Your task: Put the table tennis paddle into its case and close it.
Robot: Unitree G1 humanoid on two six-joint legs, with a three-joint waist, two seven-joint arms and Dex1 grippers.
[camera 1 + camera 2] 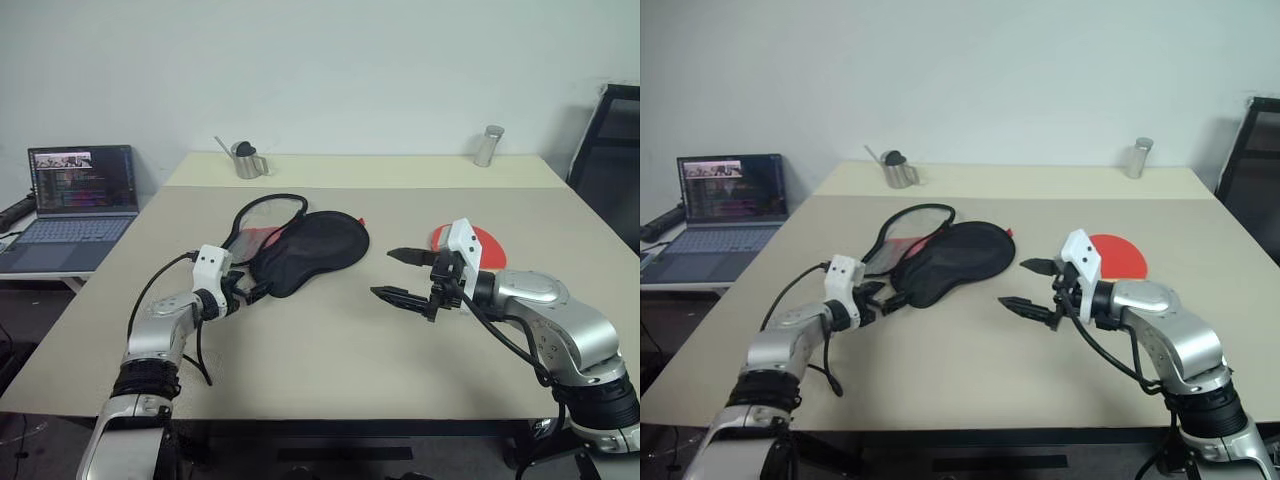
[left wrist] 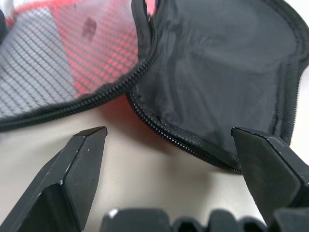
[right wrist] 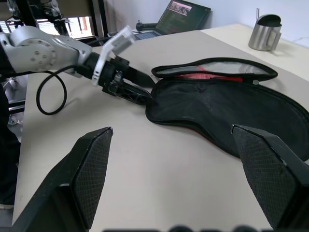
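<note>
The case (image 1: 315, 250) lies unzipped on the table's middle, its black half toward me and its red, mesh-covered half (image 2: 72, 53) folded open behind it. My left gripper (image 1: 255, 292) is open at the case's narrow end, with the zip edge (image 2: 159, 123) just beyond its fingertips and nothing between them. The table tennis paddle (image 1: 485, 245) lies flat to the right, red face up, partly hidden behind my right wrist. My right gripper (image 1: 382, 273) hovers open above the table between case and paddle, pointing toward the case (image 3: 231, 106), and holds nothing.
An open laptop (image 1: 80, 195) sits on a low side table at the left. A metal jug (image 1: 246, 160) and a metal cylinder (image 1: 488, 146) stand at the table's back. A black chair (image 1: 612, 165) is at the far right. A black cable (image 1: 140, 300) loops beside my left arm.
</note>
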